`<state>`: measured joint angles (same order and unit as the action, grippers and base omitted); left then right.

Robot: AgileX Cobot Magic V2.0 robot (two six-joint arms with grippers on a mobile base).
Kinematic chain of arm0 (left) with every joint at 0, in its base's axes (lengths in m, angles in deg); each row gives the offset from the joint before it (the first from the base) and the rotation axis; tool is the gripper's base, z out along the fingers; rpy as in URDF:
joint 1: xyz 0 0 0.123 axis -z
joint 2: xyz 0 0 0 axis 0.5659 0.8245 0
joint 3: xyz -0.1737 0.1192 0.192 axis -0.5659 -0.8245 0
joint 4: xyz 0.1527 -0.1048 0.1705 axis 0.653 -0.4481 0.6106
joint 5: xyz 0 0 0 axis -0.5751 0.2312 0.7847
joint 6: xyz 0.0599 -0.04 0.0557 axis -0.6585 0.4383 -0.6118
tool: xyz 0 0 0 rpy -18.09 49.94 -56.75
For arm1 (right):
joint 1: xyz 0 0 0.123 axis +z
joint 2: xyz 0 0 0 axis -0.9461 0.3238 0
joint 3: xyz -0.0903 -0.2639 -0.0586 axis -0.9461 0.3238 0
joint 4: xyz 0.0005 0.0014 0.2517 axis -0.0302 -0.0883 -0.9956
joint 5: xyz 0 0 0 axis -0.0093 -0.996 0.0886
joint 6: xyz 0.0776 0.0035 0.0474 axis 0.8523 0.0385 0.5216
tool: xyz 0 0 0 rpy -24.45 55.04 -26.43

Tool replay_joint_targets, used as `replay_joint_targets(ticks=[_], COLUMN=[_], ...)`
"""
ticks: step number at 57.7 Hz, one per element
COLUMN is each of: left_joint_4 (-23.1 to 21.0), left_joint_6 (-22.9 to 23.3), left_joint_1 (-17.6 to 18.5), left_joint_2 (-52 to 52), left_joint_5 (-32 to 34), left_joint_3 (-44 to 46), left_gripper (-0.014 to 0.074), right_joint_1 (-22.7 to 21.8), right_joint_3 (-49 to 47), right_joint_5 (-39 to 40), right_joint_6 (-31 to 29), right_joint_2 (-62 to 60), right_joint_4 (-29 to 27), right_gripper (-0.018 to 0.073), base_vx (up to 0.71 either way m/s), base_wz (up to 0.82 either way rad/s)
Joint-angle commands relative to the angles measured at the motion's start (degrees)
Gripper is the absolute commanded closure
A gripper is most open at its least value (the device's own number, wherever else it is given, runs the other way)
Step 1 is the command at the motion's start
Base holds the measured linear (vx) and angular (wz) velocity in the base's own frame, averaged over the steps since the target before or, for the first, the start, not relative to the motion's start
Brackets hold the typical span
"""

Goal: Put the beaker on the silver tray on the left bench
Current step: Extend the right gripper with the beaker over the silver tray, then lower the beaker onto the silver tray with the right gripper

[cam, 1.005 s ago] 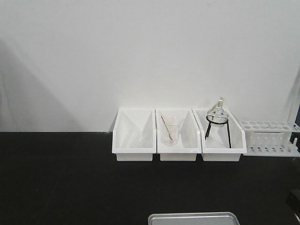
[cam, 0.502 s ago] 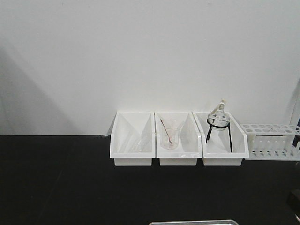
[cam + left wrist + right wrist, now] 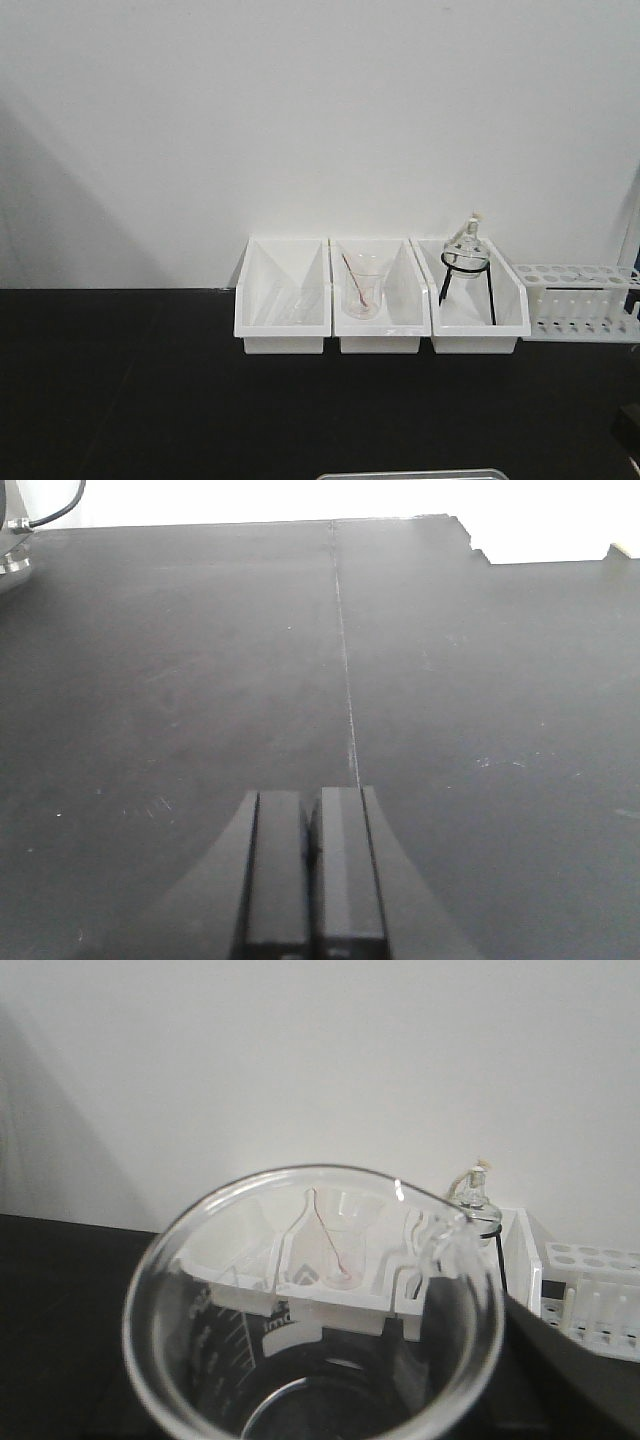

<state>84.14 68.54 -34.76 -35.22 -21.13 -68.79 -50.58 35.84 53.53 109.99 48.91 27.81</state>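
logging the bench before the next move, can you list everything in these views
beaker: 1, clear glass with white marks, close up in right wrist view
silver tray: 1, grey metal, bottom edge of front view
white bins: 3, in a row by the wall
second beaker: 1, clear, reddish rod inside, middle bin
round flask: 1, clear, on black wire stand, right bin
test tube rack: 1, white, right of the bins
bench: 1, black top
left gripper: black, shut, above the bench
right gripper: partly in view
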Motion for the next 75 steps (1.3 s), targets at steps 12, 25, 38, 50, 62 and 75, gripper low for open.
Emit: replay_joint_targets(ticks=[12, 25, 38, 50, 62, 75], left_joint_4=[-0.09, -0.09, -0.09, -0.09, -0.09, -0.09], left_joint_6=[0.18, 0.18, 0.18, 0.18, 0.18, 0.18], left_joint_1=[0.36, 0.36, 0.36, 0.36, 0.36, 0.36], left_joint_2=[-0.9, -0.9, -0.9, -0.9, -0.9, -0.9], left_joint_5=[4.46, 4.46, 4.46, 4.46, 4.46, 4.46], left_joint_3=[-1.59, -1.59, -1.59, -1.59, -1.59, -1.59], left_gripper=[0.0595, 0.0595, 0.0595, 0.0595, 0.0595, 0.0595], right_joint_1=[-0.22, -0.22, -0.22, -0.22, -0.22, -0.22], right_joint_3=[-1.9, -1.9, -3.33, -11.13, -19.53, -23.78], right_joint_5=[-5.51, -6.29, -6.03, 2.79, 15.99, 32.49], right_joint_6=[-0.17, -0.16, -0.22, -4.86, -15.51, -25.0], right_joint_2=[3.5, 18.99, 39.09, 50.82, 59.85, 66.74], right_joint_4=[0.87, 2.62, 2.58, 2.56, 2.36, -3.39], right_gripper=[0.0566, 0.0564, 0.0564, 0.0564, 0.0564, 0.0563], base_vx=[0.0, 0.0, 0.0, 0.0, 0.0, 0.0], base_wz=[0.0, 0.0, 0.0, 0.0, 0.0, 0.0])
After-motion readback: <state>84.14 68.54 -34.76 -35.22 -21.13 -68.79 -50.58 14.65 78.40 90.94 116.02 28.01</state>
